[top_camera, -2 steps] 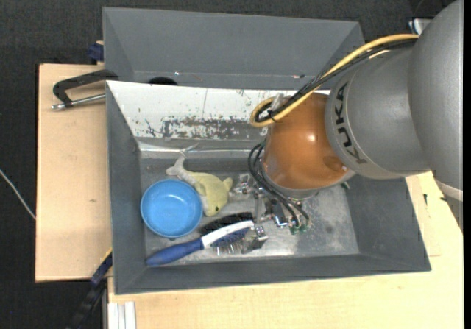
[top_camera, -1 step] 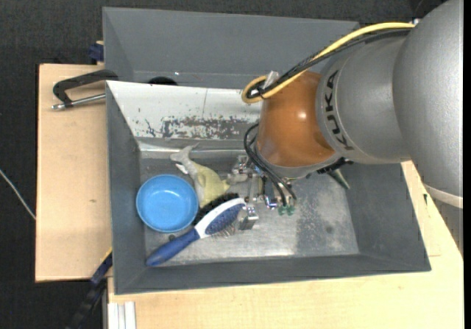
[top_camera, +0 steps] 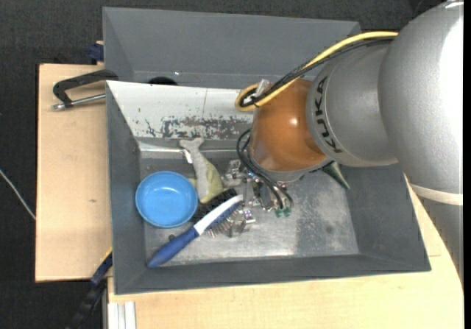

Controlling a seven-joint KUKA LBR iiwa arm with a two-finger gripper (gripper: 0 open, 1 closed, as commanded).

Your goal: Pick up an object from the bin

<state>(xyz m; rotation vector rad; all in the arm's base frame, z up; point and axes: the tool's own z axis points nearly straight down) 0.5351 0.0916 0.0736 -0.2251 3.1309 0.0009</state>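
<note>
Camera view: gripper (top_camera: 247,208) over blue-handled brush (top_camera: 180,241)

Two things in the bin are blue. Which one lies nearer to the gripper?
The long brush with the blue handle: its white end lies right beside the gripper, while the round blue bowl sits farther left.

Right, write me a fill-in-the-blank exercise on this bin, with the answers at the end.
The round bowl on the floor of the bin is ____ in colour. The toothbrush lying beside the bowl has a blue handle and a ____ head. The arm comes into the bin from the view's ____ side. The cover at the arm's wrist is ____.
Missing words: blue; white; right; orange.
</note>
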